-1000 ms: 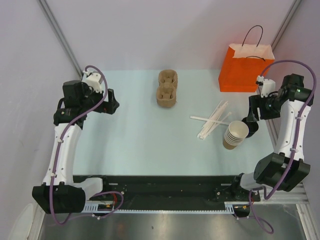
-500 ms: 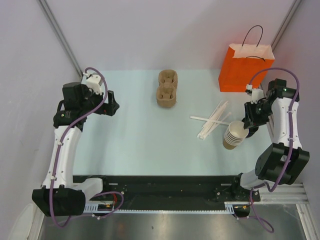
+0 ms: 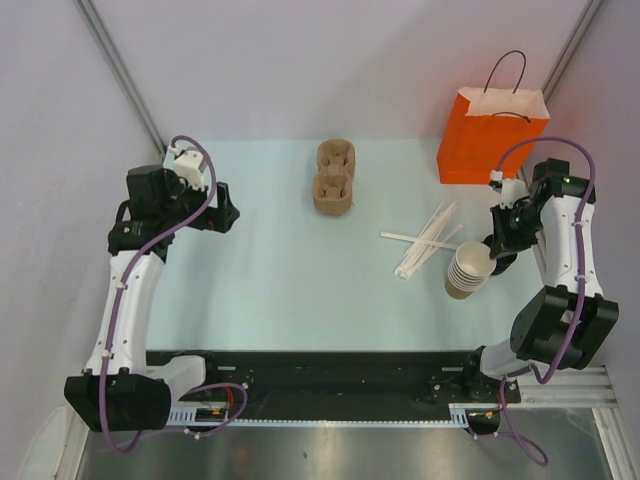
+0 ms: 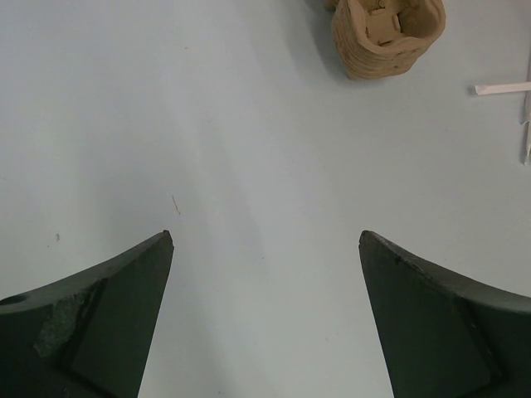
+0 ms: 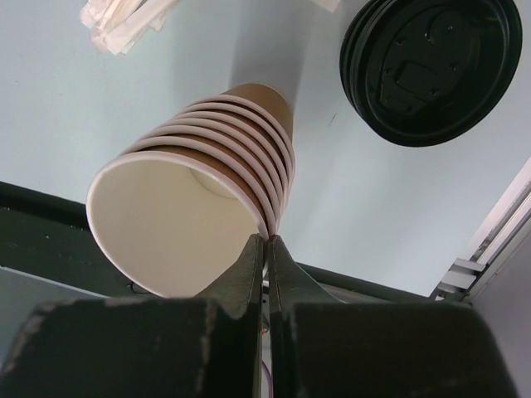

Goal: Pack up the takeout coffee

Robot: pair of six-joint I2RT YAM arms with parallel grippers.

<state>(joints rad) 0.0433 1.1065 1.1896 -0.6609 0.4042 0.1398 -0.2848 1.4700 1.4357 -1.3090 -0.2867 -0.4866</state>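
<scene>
Now the right gripper (image 5: 267, 245) pinches the rim of the top cup (image 5: 166, 224) in the stack (image 5: 249, 133), beside black lids (image 5: 431, 66). Over the table (image 4: 249, 124), the left gripper (image 4: 265, 249) hangs spread wide.

— Any writing to read anywhere?
— None. The orange paper bag (image 3: 492, 140), upper right of the top view, shows a plain face.
— The black lid (image 5: 431, 70), upper right of the right wrist view?
— Raised moulded shapes on it; I cannot tell if any are letters.
— The stack of paper cups (image 5: 191, 207)?
— Plain tan outside, white inside.
</scene>
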